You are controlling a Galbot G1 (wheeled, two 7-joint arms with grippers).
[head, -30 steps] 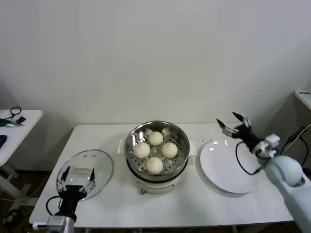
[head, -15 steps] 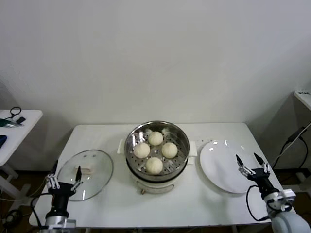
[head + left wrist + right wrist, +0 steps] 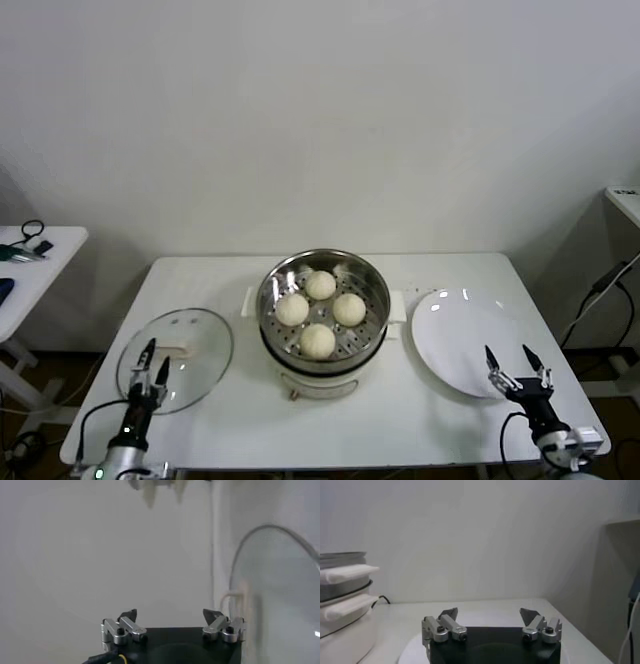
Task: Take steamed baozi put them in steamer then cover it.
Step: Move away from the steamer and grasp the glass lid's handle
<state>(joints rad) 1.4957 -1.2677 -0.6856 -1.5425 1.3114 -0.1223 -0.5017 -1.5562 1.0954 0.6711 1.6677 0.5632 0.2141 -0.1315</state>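
Several cream-white baozi [image 3: 318, 340] lie inside the shiny steamer [image 3: 372, 282] at the table's centre. The steamer has no cover on it. The glass cover [image 3: 195, 335] with its cream handle [image 3: 176, 351] lies flat on the table to the left. My left gripper [image 3: 155, 360] is open and empty, held above the cover's near edge. In the left wrist view the cover [image 3: 280, 580] shows beside the left gripper [image 3: 172, 615]. My right gripper [image 3: 508, 355] is open and empty at the plate's near edge. The right wrist view shows the right gripper [image 3: 490, 612] and the steamer [image 3: 340, 605].
A flat white plate [image 3: 460, 330] lies right of the steamer, bare. A small side table [image 3: 35, 255] with cables stands off to the left. Another surface's edge [image 3: 625, 195] shows at far right. The white wall runs behind the table.
My right gripper has come down from above the plate's far side to the plate's near edge. The left gripper shifted slightly right at the cover's near edge. The baozi and cover stayed put.
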